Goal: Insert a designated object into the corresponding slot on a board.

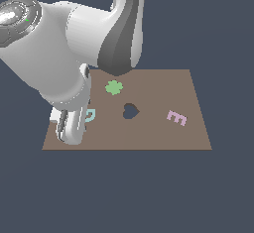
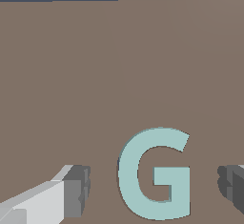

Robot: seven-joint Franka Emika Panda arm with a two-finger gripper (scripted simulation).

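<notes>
The designated object, a pale teal letter G (image 2: pixel 155 173), lies flat on the brown board (image 2: pixel 119 66). My gripper (image 2: pixel 153 187) is open and low over the board, one grey finger (image 2: pixel 78 189) on each side of the G with a gap to each. In the exterior view only an edge of the G (image 1: pixel 91 115) shows beside the arm's hand (image 1: pixel 73 125), near the board's (image 1: pixel 149 139) corner at the exterior view's left. The slot is under the G, its dark edge showing around the letter in the wrist view.
A dark heart-shaped recess (image 1: pixel 130 111) sits mid-board. A green clover (image 1: pixel 114 87) lies behind it and a pink letter E (image 1: pixel 176 117) lies toward the exterior view's right. The arm's bulky links hang over the board's left part.
</notes>
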